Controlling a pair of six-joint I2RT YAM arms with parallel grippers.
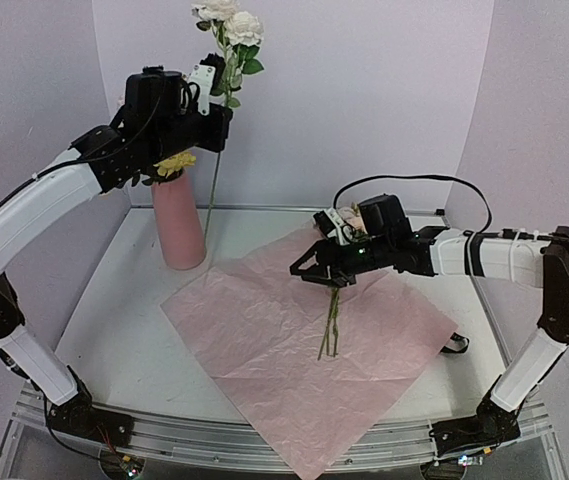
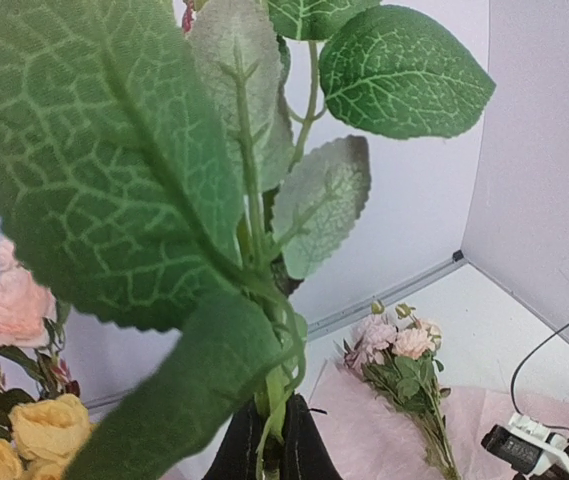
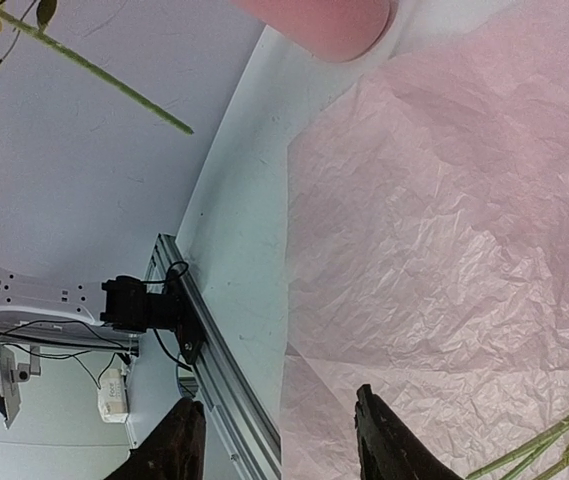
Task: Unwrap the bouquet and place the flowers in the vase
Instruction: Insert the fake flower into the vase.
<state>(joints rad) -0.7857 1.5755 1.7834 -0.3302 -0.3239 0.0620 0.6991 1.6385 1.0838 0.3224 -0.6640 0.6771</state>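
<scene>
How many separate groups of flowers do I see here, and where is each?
3: yellow blooms stand in the vase; a cream-flowered stem is gripped by the left gripper; a pink bunch lies on the paper. Single stems may be hidden.

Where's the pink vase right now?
In the top view, the vase stands at the back left of the table, close to the pink paper.

On my white table (image 1: 114, 330) the salmon-pink vase (image 1: 177, 225) stands at the far left. Just beside it the crinkled pink paper (image 1: 264, 335) lies spread, its near corner overhanging the edge.
</scene>
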